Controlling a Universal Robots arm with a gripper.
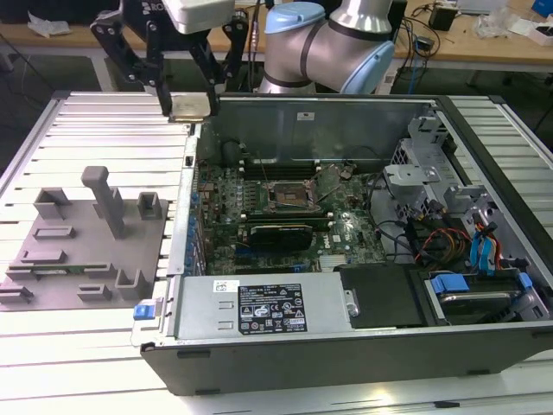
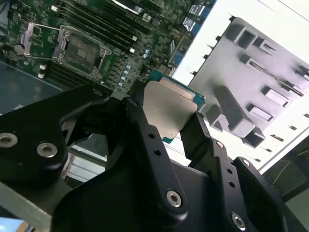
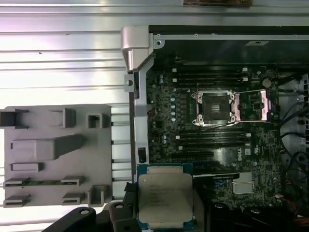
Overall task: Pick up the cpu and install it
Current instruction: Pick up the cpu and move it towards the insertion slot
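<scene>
Hand (image 1: 188, 104) pinching cpu (image 1: 191, 109) by two opposite edges, metal lid visible in both wrist views. Cpu held in air over the open computer case's (image 1: 363, 356) far corner on the exterior view's left, well apart from the motherboard socket (image 3: 215, 108).

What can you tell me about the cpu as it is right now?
The cpu is a flat square chip: a dull silver metal lid with faint print, on a thin green board that shows as a rim around it. The gripper holds it in the air, black fingers clamped on two opposite edges. In the exterior view it hangs roughly level over a far corner of the computer case, at that view's left, apart from the open socket. Nothing else touches it.
</scene>
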